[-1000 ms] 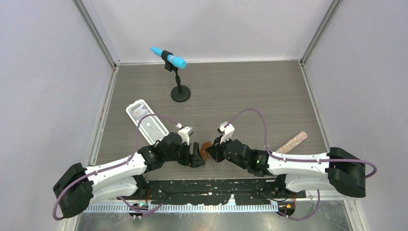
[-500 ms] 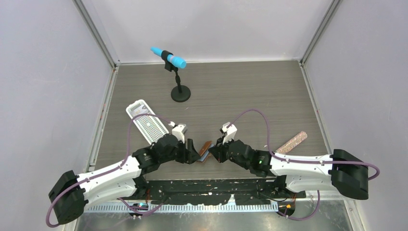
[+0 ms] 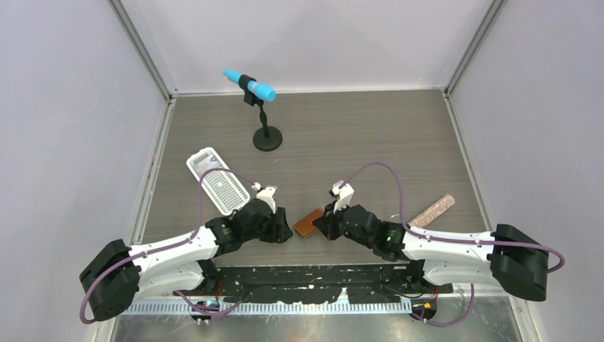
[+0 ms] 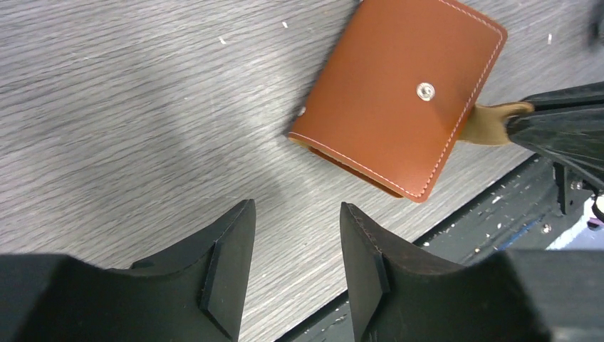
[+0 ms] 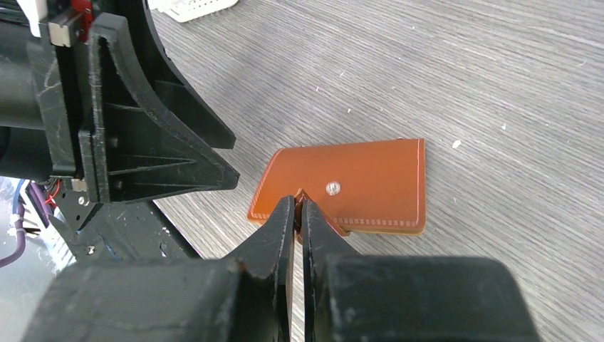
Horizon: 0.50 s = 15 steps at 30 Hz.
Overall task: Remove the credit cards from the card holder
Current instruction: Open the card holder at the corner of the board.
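The tan-brown card holder (image 3: 308, 222) is held folded and tilted above the table near its front edge, snap stud facing up (image 4: 399, 100) (image 5: 356, 178). My right gripper (image 3: 320, 226) (image 5: 299, 204) is shut on the holder's snap tab (image 4: 491, 122), which sticks out of its side. Just left of the holder, my left gripper (image 3: 285, 232) (image 4: 295, 208) stands open with only bare table between its fingers. It does not touch the leather. The credit cards are hidden.
A white perforated tray (image 3: 217, 182) lies at the left behind my left arm. A blue microphone on a black stand (image 3: 262, 117) is at the back. A pinkish speckled stick (image 3: 433, 210) lies at the right. The black base rail (image 3: 306, 274) runs just past the table's near edge.
The holder, earlier held up on edge and partly open between the two grippers, is now folded shut, still held up by my right gripper. My left gripper has drawn back to the left and its jaws have narrowed.
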Available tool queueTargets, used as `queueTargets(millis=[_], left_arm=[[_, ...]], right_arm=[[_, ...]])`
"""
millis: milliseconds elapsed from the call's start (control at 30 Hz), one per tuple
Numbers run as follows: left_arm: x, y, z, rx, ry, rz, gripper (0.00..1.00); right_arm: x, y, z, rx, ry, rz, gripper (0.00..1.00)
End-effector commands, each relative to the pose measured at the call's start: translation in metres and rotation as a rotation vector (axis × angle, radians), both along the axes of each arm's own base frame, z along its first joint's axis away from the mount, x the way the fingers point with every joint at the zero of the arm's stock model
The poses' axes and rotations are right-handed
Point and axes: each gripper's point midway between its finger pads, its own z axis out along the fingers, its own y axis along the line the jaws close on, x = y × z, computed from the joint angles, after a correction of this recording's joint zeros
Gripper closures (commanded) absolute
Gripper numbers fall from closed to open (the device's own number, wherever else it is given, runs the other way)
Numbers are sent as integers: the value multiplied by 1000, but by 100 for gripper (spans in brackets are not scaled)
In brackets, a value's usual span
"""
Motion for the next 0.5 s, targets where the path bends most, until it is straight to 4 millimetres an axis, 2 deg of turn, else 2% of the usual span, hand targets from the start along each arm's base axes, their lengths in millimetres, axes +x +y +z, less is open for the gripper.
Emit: queueTargets(millis=[0,200,467], left_arm=[[14,2,9,15,-39,58,51],[13,5,22,21,-61,40,44],[4,-6,48,-64,-163,-99,23]], right_arm=[[4,5,23,61,-52,35,95],[7,1,29,33,-88,110,95],[1,3,50,11,-191,244,95]])
